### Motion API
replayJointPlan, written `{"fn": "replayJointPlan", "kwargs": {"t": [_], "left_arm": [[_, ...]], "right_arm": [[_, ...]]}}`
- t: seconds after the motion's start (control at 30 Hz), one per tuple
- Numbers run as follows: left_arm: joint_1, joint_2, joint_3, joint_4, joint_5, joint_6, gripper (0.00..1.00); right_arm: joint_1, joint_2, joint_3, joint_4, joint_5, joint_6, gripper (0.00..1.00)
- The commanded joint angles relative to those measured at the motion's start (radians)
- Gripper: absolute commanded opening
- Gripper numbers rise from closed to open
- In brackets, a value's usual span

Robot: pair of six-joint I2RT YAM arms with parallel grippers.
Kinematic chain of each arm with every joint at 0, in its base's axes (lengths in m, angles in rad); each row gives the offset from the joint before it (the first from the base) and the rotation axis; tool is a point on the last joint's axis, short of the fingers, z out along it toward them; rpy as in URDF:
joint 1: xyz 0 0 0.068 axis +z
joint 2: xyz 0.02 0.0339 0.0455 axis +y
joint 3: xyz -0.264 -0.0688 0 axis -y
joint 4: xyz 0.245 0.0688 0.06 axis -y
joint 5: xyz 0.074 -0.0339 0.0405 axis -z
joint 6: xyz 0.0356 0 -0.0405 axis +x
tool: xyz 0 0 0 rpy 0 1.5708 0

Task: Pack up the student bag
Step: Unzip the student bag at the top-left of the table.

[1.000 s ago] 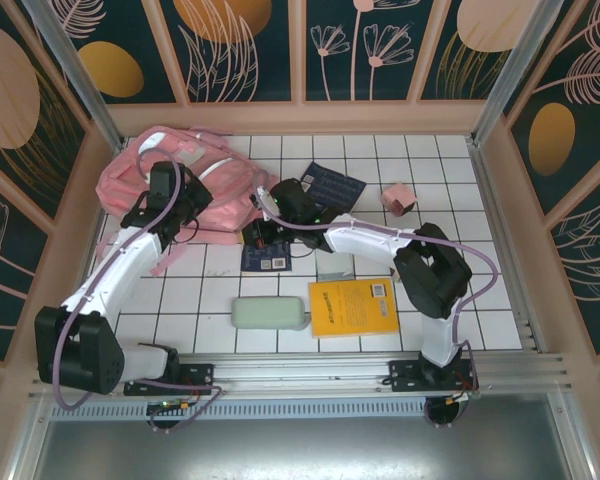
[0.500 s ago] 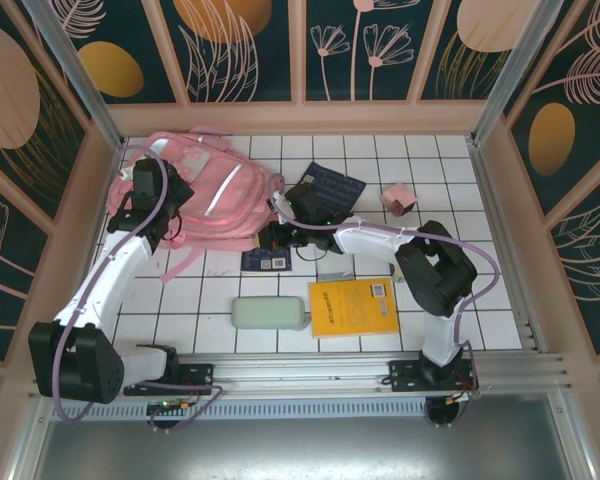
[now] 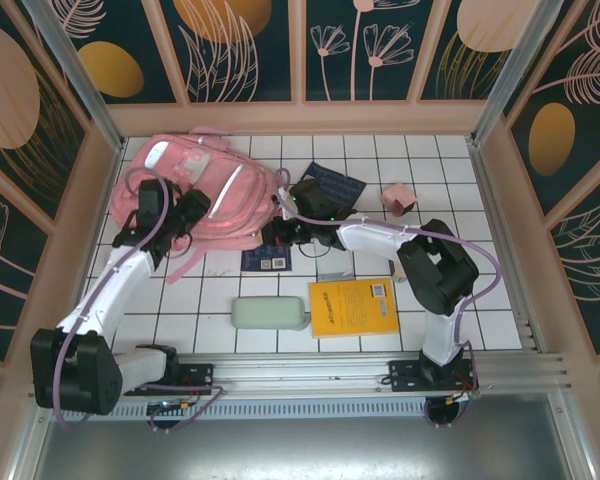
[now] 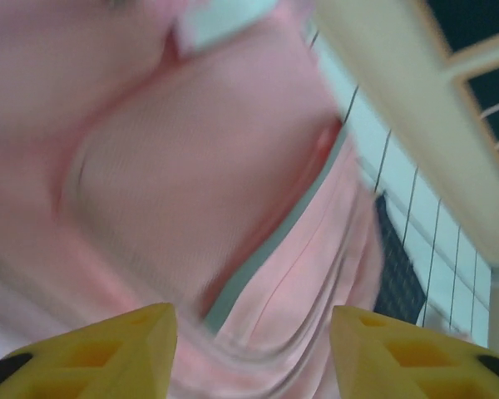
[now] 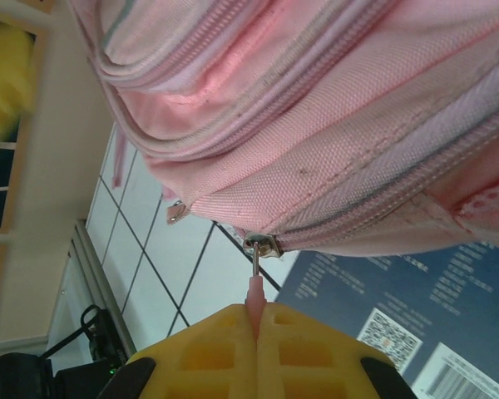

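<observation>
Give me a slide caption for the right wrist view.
The right gripper pinches the student bag's pink zipper pull near a dark blue booklet.

Pink student bag, blurred, up close — left hand parted below

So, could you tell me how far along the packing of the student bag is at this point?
Done: nothing looks packed. In hand: the right end effector is shut on the zipper pull of the student bag, while the left end effector hangs open over its pink fabric. Left: the yellow book, pale green case, dark blue booklets and small pink box all lie on the table, outside the bag.
</observation>
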Motion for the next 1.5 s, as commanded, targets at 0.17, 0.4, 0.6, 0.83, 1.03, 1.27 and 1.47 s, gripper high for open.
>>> {"fn": "replayJointPlan", "kwargs": {"t": [0.17, 0.4, 0.6, 0.83, 1.03, 1.27, 1.47], "left_arm": [[0.000, -0.045, -0.163, 0.117, 0.220, -0.252, 0.56], [0.000, 0.006, -0.205, 0.213, 0.219, -0.296, 0.54], [0.000, 0.037, -0.149, 0.221, 0.196, -0.278, 0.40], [0.000, 0.052, -0.131, 0.224, 0.185, -0.258, 0.07], [0.002, 0.025, -0.102, 0.181, 0.151, -0.191, 0.00], [0.019, -0.032, -0.082, 0.084, 0.106, -0.121, 0.00], [0.022, -0.048, -0.083, 0.047, 0.103, -0.083, 0.00]], "right_arm": [[0.017, -0.028, 0.062, 0.018, -0.056, 0.012, 0.00], [0.029, -0.028, 0.069, 0.017, -0.061, 0.014, 0.00], [0.052, -0.027, 0.059, 0.009, -0.055, -0.001, 0.00], [0.058, -0.027, 0.049, 0.011, -0.034, -0.013, 0.00], [0.033, -0.030, 0.039, -0.034, 0.005, -0.050, 0.00], [-0.035, -0.046, 0.007, -0.034, -0.012, -0.056, 0.00], [-0.078, -0.043, 0.024, -0.060, -0.012, -0.083, 0.00]]}}
